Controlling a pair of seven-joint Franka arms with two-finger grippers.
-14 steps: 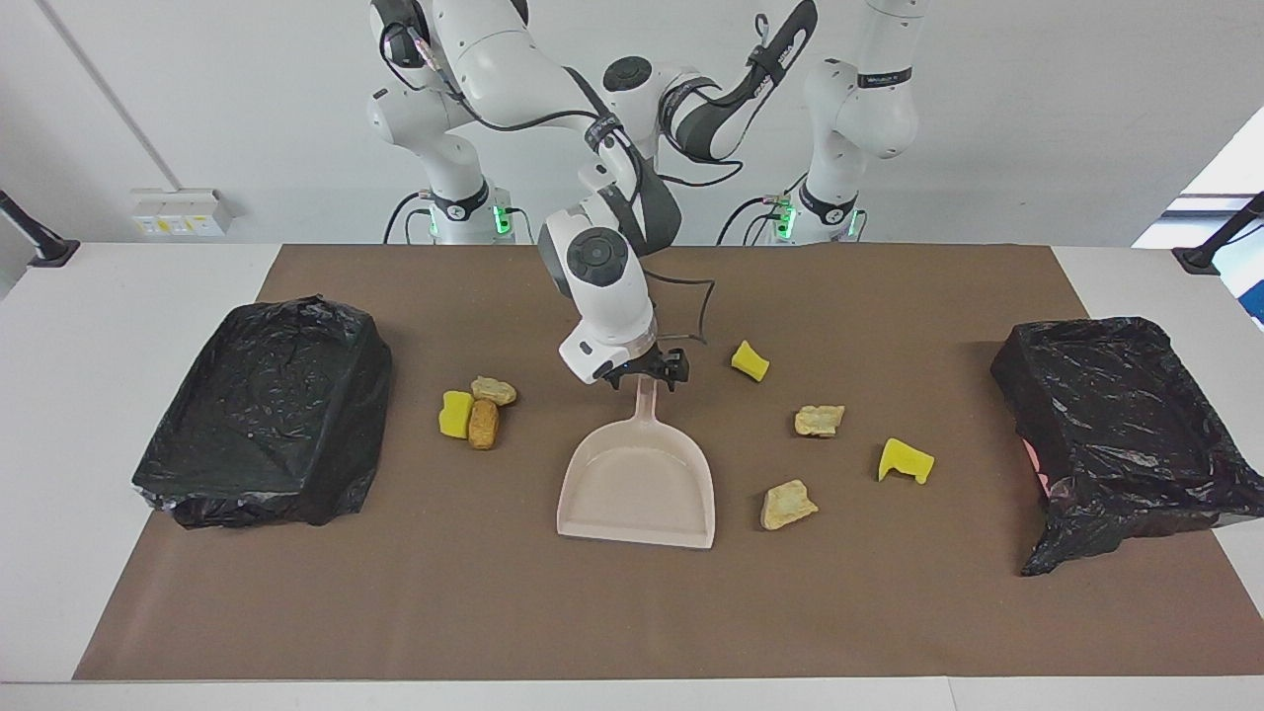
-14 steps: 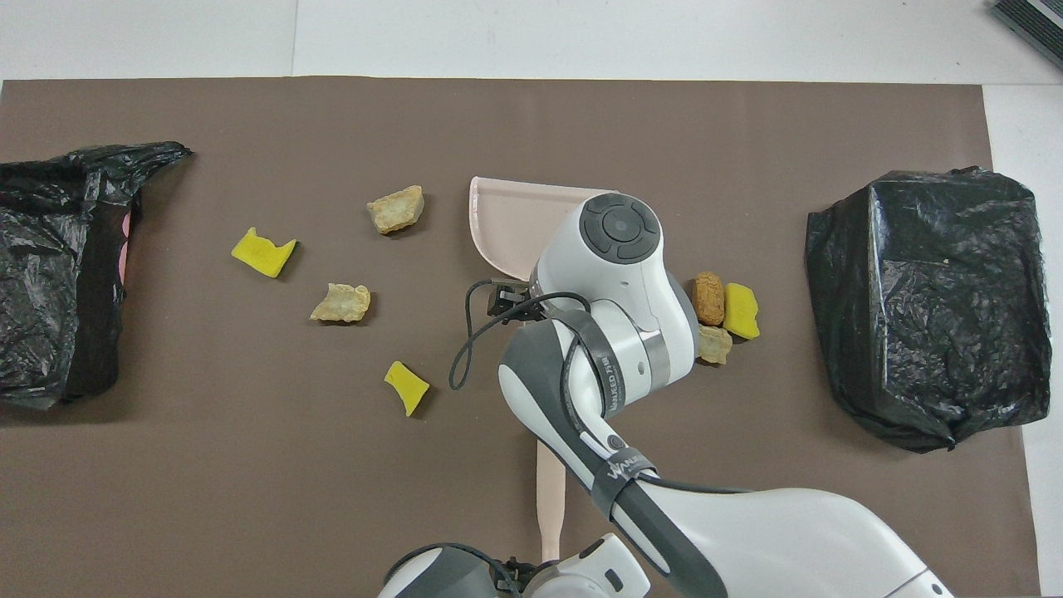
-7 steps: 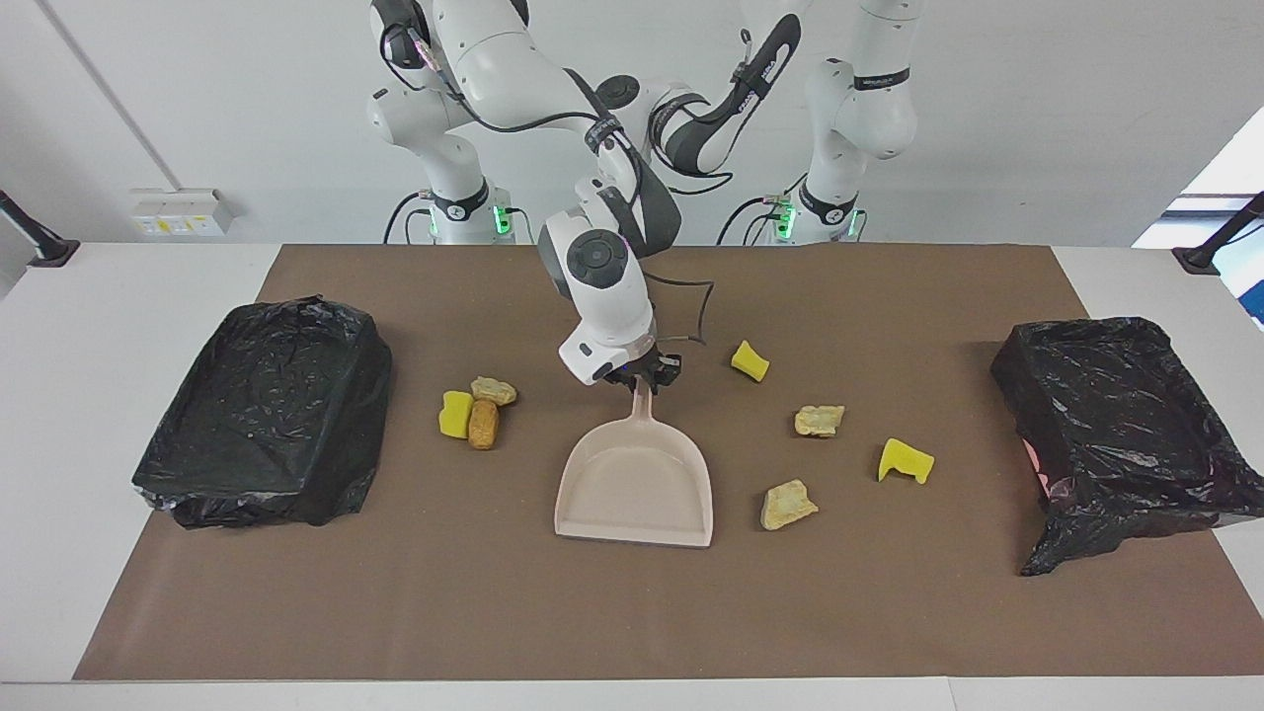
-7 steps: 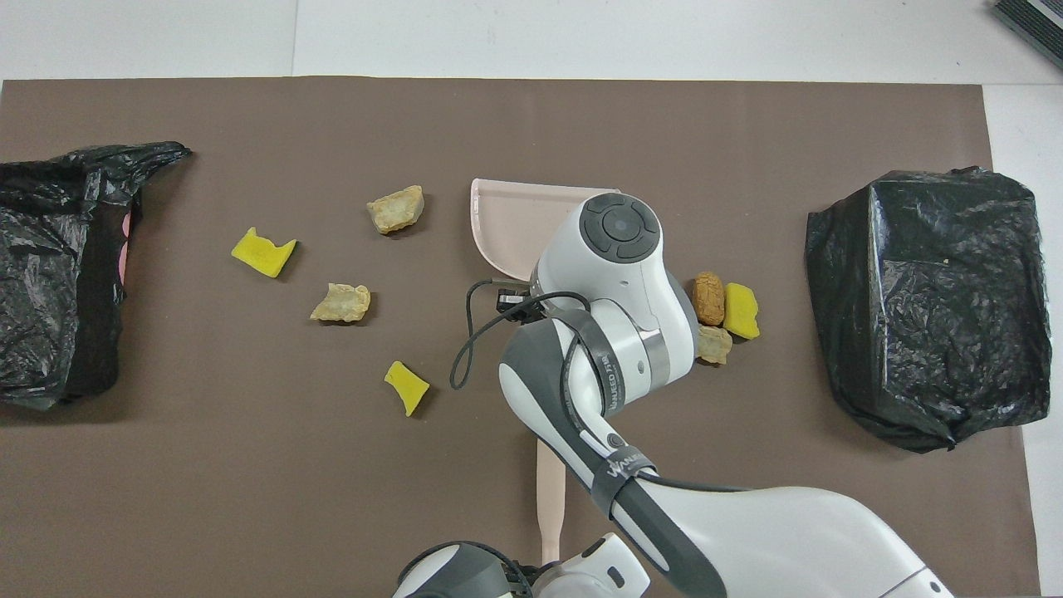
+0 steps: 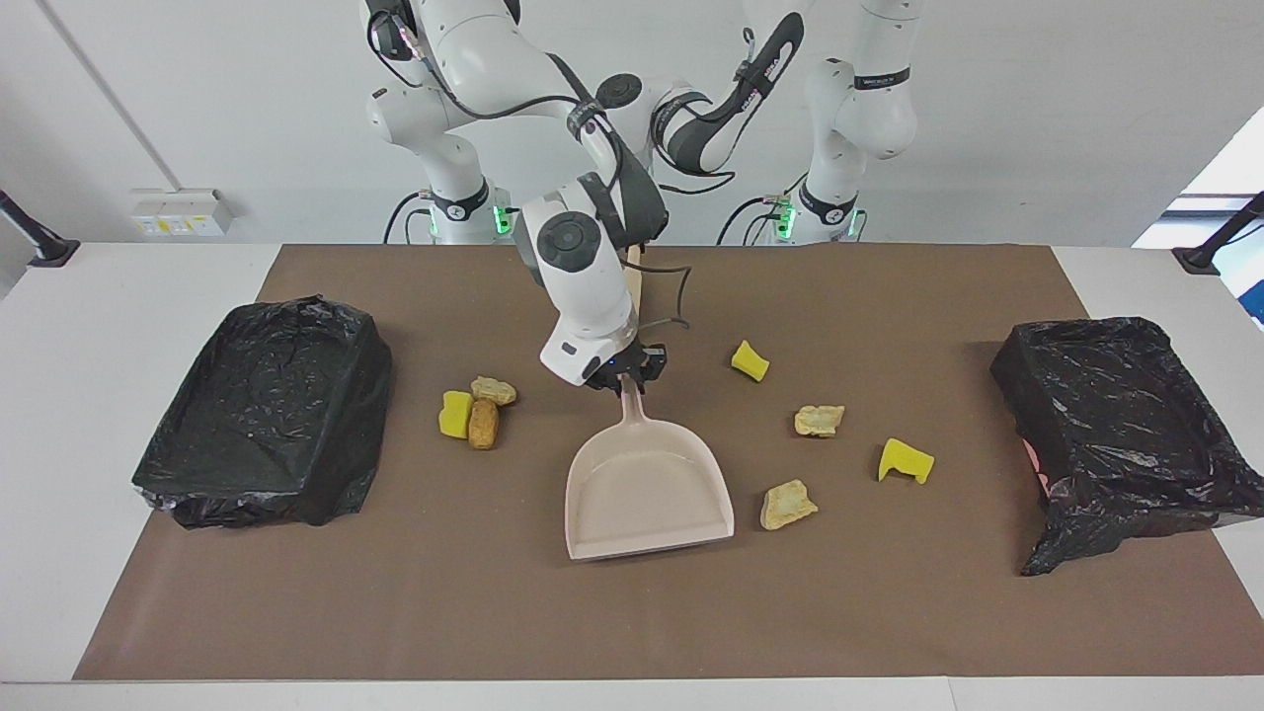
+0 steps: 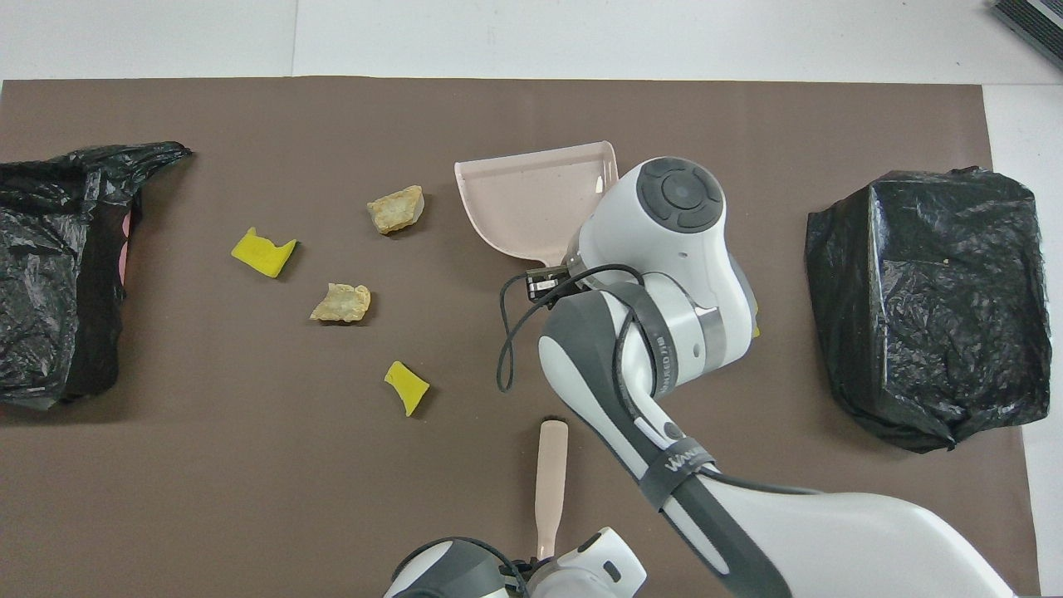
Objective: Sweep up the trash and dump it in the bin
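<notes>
My right gripper (image 5: pixel 624 381) is shut on the handle of the beige dustpan (image 5: pixel 647 489), whose pan sits mid-table, angled. From above my right wrist covers that grip, and the dustpan (image 6: pixel 531 195) shows past it. My left gripper (image 6: pixel 538 560) is shut on the end of the beige brush (image 6: pixel 551 473). The trash is scattered. Toward the left arm's end lie yellow foam pieces (image 5: pixel 750 360) (image 5: pixel 906 461) and beige lumps (image 5: pixel 820 420) (image 5: pixel 788 505). Toward the right arm's end, a yellow piece (image 5: pixel 455 414), an orange-brown lump (image 5: pixel 483 424) and a beige lump (image 5: pixel 493 390) cluster together.
Two bins lined with black bags stand on the brown mat: one bin (image 5: pixel 267 410) at the right arm's end, the other bin (image 5: pixel 1121 425) at the left arm's end. White table shows around the mat (image 5: pixel 632 622).
My right gripper shut on the dustpan handle and shifted toward the right arm's end, swinging the pan's mouth toward the left arm's end. My left gripper shut on the brush.
</notes>
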